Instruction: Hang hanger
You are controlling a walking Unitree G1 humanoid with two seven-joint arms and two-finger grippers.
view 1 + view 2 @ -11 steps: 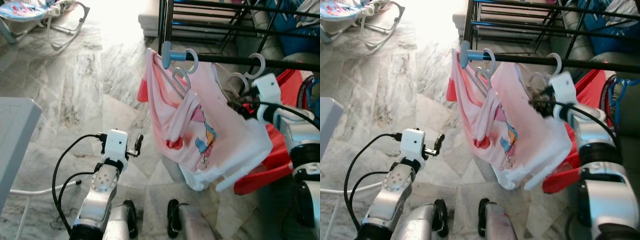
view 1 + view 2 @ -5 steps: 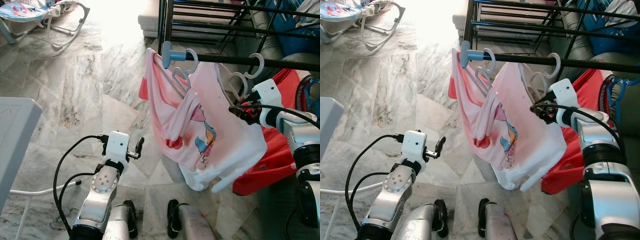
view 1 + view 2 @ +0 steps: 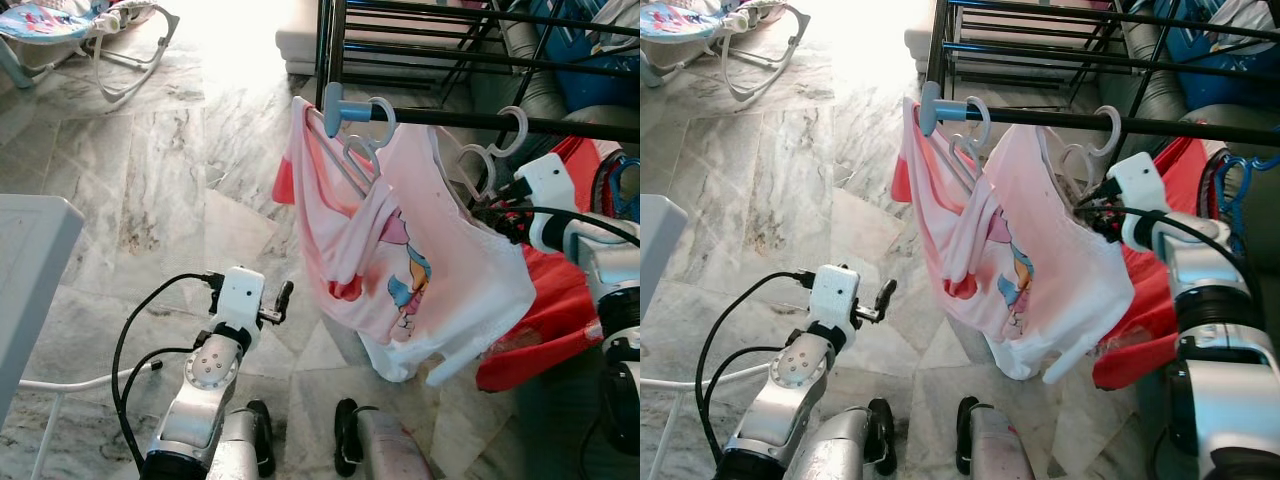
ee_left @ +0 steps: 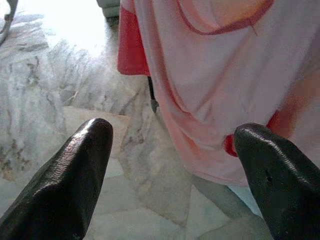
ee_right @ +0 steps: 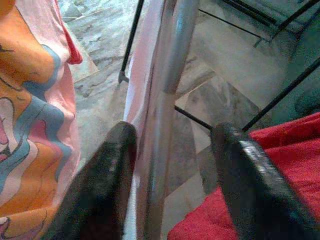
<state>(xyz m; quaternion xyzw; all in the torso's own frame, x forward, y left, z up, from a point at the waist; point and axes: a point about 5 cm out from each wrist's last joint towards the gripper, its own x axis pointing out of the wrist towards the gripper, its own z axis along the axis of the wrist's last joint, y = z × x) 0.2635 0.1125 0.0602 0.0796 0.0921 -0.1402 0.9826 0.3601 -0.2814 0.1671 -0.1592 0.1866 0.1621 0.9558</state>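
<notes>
Hanger (image 3: pixel 497 145), pale with a curved hook, is hanging on our rack's rail (image 3: pixel 470 119), carrying a pink shirt (image 3: pixel 420 270); our right gripper (image 5: pixel 172 165) is spreading open astride it, our left gripper (image 4: pixel 172 165) open too.

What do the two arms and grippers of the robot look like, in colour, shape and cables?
Both arms are silver metal with rounded joint housings. Each ends in a white, box-shaped wrist block, with looping black cables running along the arm. The left gripper and the right gripper are black; in the wrist views their fingers are long, dark and rounded at the tips, with a slightly shiny, leathery surface.
</notes>
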